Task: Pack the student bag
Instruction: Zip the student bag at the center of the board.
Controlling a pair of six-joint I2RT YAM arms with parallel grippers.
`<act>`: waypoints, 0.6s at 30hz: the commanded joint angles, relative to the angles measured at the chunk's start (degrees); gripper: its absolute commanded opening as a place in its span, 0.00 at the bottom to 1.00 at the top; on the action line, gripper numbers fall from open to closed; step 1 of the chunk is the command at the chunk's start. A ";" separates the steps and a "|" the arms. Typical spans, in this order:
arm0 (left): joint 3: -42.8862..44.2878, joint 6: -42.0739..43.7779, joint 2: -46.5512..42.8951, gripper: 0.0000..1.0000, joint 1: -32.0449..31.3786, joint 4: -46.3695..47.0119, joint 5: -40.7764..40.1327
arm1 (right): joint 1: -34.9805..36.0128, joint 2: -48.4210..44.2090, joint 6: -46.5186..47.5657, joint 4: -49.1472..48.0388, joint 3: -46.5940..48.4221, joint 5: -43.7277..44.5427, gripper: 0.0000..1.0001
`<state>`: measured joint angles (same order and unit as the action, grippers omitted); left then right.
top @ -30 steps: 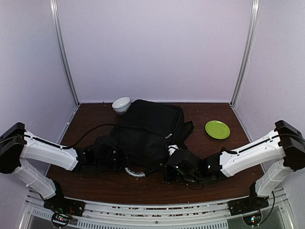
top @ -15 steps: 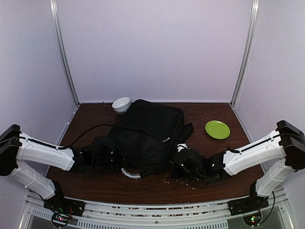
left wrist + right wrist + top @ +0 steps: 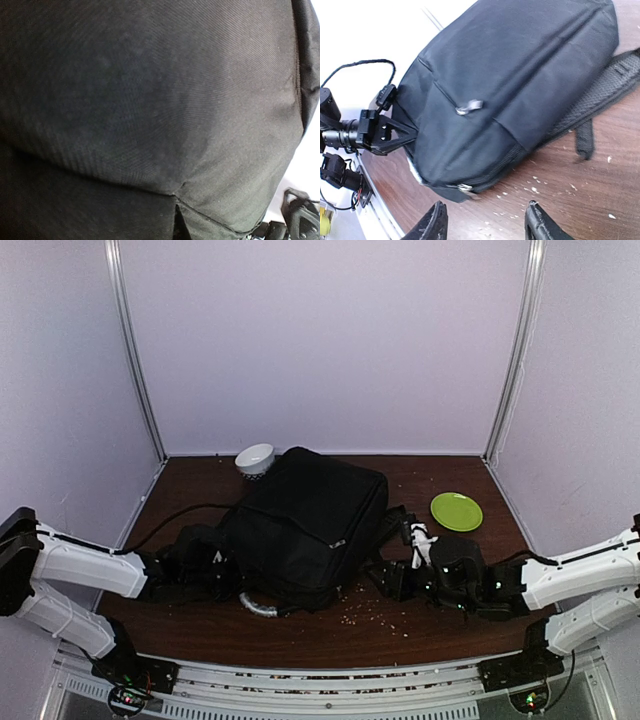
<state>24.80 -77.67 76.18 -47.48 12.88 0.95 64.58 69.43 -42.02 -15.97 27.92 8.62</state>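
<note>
Top external view: I see the student bag [image 3: 305, 515] lying flat on the worktop [image 3: 470, 560], between the two tools. The left tool [image 3: 215, 562] is at the bag's side, and the right tool [image 3: 395, 578] stands just clear of the opposite side. Pale crumbs [image 3: 372, 612] lie scattered on the worktop beside the right tool. A white bowl [image 3: 255, 458] touches the bag's far corner, well beyond the left tool. A green plate [image 3: 456, 511] sits beyond the right tool, apart from the bag.

Left wrist view: black bag fabric [image 3: 150, 100] fills nearly the whole frame, hard against the camera. I cannot see the fingers here.

Right wrist view: the right tool [image 3: 487, 222] has its fingers [image 3: 438, 222] spread with nothing between them. The bag [image 3: 520, 75] lies ahead, not touched. Across the bag, the left tool [image 3: 402, 135] has its tips pressed together on the fabric edge.
</note>
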 commanded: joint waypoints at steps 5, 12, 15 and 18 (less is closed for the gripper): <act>-2.45 9.31 -7.84 0.00 5.90 -5.72 4.30 | -0.20 6.22 -0.03 -15.48 -3.78 -7.68 0.50; -1.43 13.18 -17.35 0.00 7.75 -16.55 1.28 | 2.09 17.64 1.40 -26.40 -0.19 -8.78 0.47; -1.42 13.42 -19.86 0.00 7.76 -18.33 1.07 | 3.48 21.49 3.28 -26.28 3.61 -9.62 0.46; -1.21 13.30 -21.69 0.00 7.76 -19.06 1.10 | 4.33 24.19 3.79 -26.35 5.93 -9.94 0.46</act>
<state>22.79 -66.72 57.60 -40.51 -6.09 5.06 67.70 91.15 -40.34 -38.59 30.48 0.08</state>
